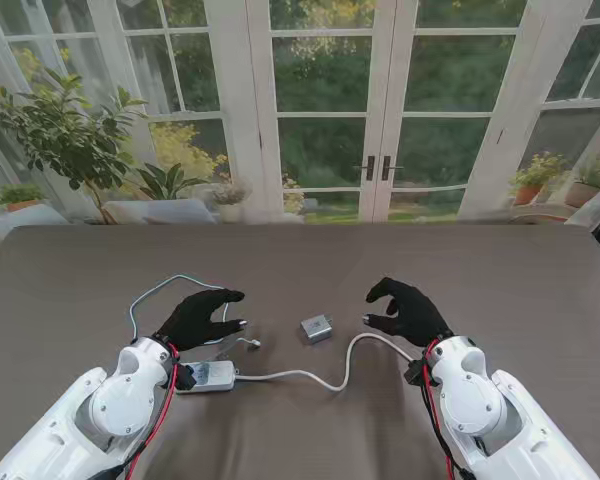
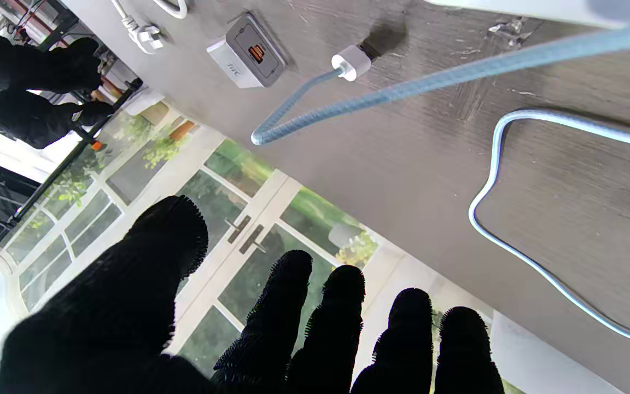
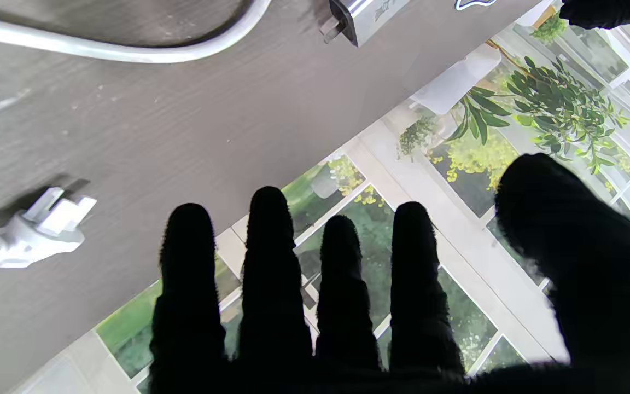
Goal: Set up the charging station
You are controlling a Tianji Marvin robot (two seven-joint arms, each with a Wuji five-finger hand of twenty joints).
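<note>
Landmark: the charger (image 1: 317,327), a small grey cube lying on the table (image 1: 500,270) between the two hands.

Left hand (image 1: 200,318): left of the charger, palm down, fingers spread, holding nothing. In the left wrist view its fingers (image 2: 293,306) stand apart above the surface.

Power strip (image 1: 207,376): left of the charger and nearer to me, partly hidden by the left wrist.

Blue cable (image 1: 150,292): looped left of the charger; its white connector (image 1: 252,343) lies just left of the charger, apart from it.

White cord (image 1: 320,376): runs from the strip, passes nearer to me than the charger and curves right. Its plug (image 3: 41,230) lies loose on the table by the right fingertips.

Right hand (image 1: 405,310): right of the charger, fingers slightly curled and apart, grasping nothing.
</note>
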